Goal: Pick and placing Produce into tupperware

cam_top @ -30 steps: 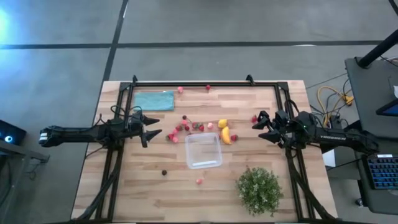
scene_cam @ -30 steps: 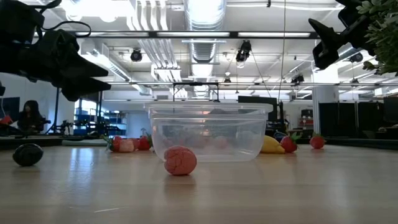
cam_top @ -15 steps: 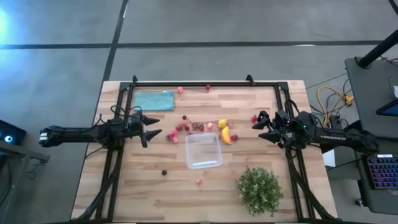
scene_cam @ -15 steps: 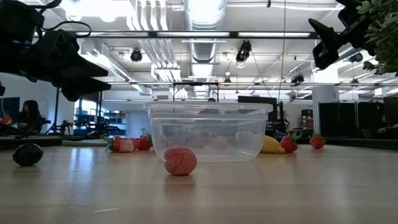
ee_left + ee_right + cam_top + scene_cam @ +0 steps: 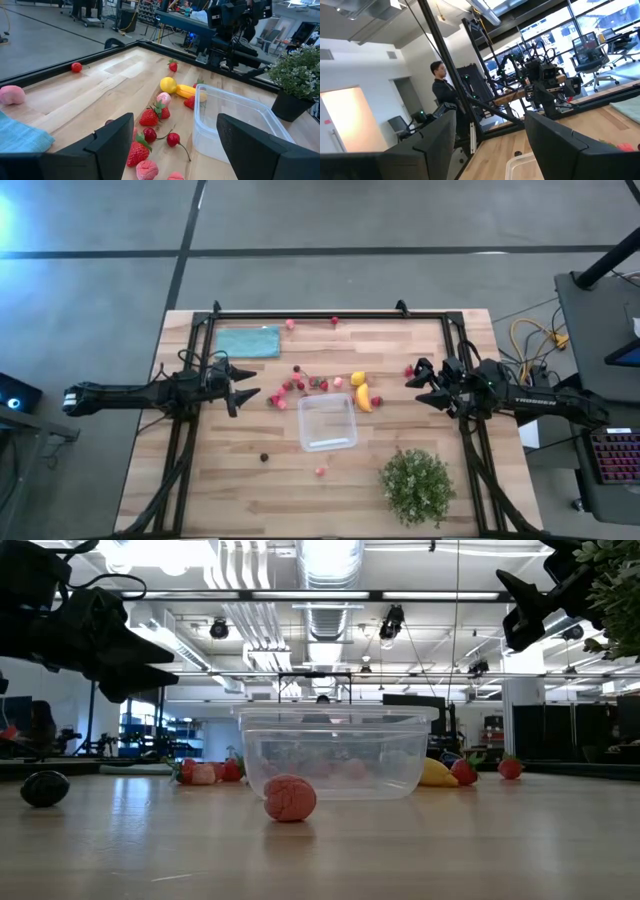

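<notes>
The clear tupperware [image 5: 327, 422] stands empty at the table's middle; it also shows in the low view [image 5: 335, 752] and the left wrist view [image 5: 235, 125]. Red and pink fruit pieces [image 5: 297, 385] lie scattered to its far left, with a yellow piece [image 5: 358, 378] and an orange piece [image 5: 364, 397] beside its far right corner. A pink berry [image 5: 290, 798] lies in front of it. My left gripper [image 5: 245, 386] is open above the table's left side. My right gripper [image 5: 418, 385] is open at the right side. Both are empty.
A teal cloth [image 5: 248, 341] lies at the far left. A green leafy bush [image 5: 416, 485] stands at the near right. A dark berry [image 5: 264, 457] lies near left of the box. A person [image 5: 442, 87] stands beyond the table.
</notes>
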Robot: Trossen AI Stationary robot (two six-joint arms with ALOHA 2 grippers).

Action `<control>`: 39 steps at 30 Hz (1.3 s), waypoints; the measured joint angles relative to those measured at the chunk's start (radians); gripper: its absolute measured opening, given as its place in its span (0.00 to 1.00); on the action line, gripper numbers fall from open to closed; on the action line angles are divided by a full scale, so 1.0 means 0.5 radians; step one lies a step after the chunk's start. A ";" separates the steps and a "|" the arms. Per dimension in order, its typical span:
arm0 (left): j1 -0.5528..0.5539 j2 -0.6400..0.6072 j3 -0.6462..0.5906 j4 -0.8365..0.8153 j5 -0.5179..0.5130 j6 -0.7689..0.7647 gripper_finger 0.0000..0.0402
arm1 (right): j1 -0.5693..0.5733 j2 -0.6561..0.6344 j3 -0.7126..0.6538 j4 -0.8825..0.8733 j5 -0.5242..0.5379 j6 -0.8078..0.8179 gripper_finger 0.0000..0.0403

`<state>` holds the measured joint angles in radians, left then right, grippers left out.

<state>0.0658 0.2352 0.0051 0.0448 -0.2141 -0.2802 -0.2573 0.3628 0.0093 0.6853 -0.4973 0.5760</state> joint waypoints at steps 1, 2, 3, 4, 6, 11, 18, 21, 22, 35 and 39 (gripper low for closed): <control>0.000 0.000 0.000 0.000 0.001 -0.001 0.68 | 0.000 0.000 0.000 0.000 0.000 0.000 0.57; 0.000 0.000 0.000 0.000 0.000 -0.001 0.68 | 0.000 0.000 0.000 -0.001 0.000 0.000 0.57; 0.000 0.000 0.000 0.000 0.001 -0.001 0.68 | 0.000 0.000 0.000 -0.001 0.000 0.000 0.57; 0.000 0.000 0.000 0.000 0.000 0.000 0.68 | -0.001 0.000 0.000 -0.001 0.000 0.000 0.57; 0.001 0.000 0.000 0.000 0.000 -0.001 0.68 | -0.001 0.000 0.000 -0.001 0.023 -0.009 0.57; 0.000 0.000 0.000 -0.001 0.000 0.000 0.68 | -0.001 0.000 0.000 0.000 0.444 0.009 0.57; 0.000 0.000 0.000 0.000 0.000 0.000 0.68 | -0.001 -0.003 0.000 0.012 0.656 0.258 0.57; 0.000 0.000 0.000 0.000 0.000 -0.001 0.68 | 0.000 -0.002 0.000 0.062 0.823 0.446 0.57; 0.000 0.000 0.000 0.000 0.000 0.000 0.68 | 0.000 -0.002 0.000 0.087 0.915 0.490 0.57; 0.001 0.000 0.000 -0.001 0.000 0.001 0.68 | -0.002 -0.003 0.000 0.096 1.680 0.709 0.57; 0.000 0.000 0.000 0.021 -0.010 0.147 0.68 | -0.010 0.002 0.000 0.103 1.693 0.766 0.57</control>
<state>0.0658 0.2352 0.0051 0.0550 -0.2192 -0.2066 -0.2622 0.3640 0.0093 0.7369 0.3494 0.9592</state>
